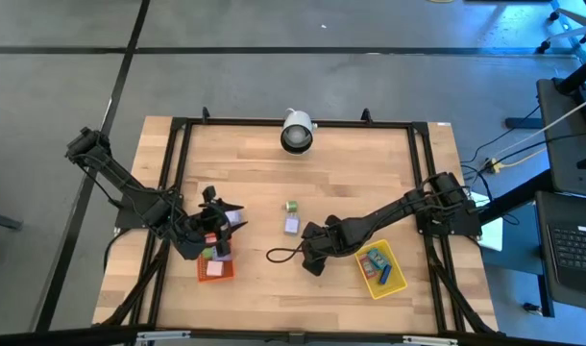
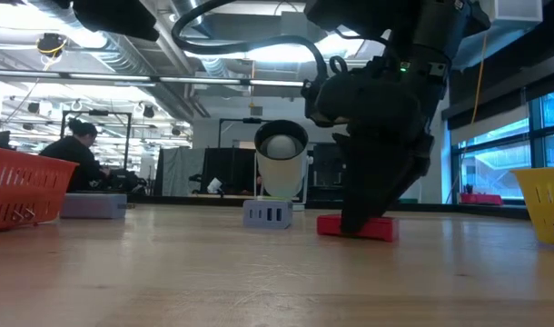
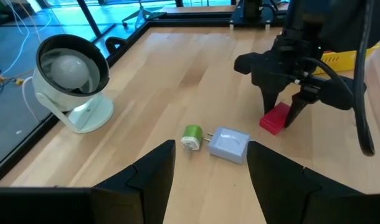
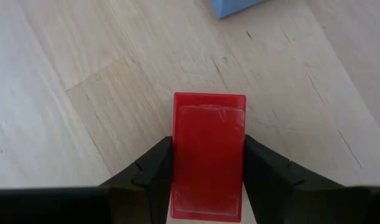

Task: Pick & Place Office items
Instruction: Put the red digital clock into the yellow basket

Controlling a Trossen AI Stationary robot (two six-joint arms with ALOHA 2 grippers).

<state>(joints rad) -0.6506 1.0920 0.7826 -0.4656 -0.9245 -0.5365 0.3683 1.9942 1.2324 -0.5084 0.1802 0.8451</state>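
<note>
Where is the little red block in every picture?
High view: hidden under the right end effector, near table centre.
Low view: red block on the table, right of centre, end effector fingers around it.
Left wrist view: upper right, between the far fingers.
Right wrist view: centre.
Shared landmark: the lilac block.

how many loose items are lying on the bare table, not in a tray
4: a green plug beside a lilac block mid-table, another lilac block by the orange basket, and a red block between the right pincer's fingers. More may hide under the arms.
</note>
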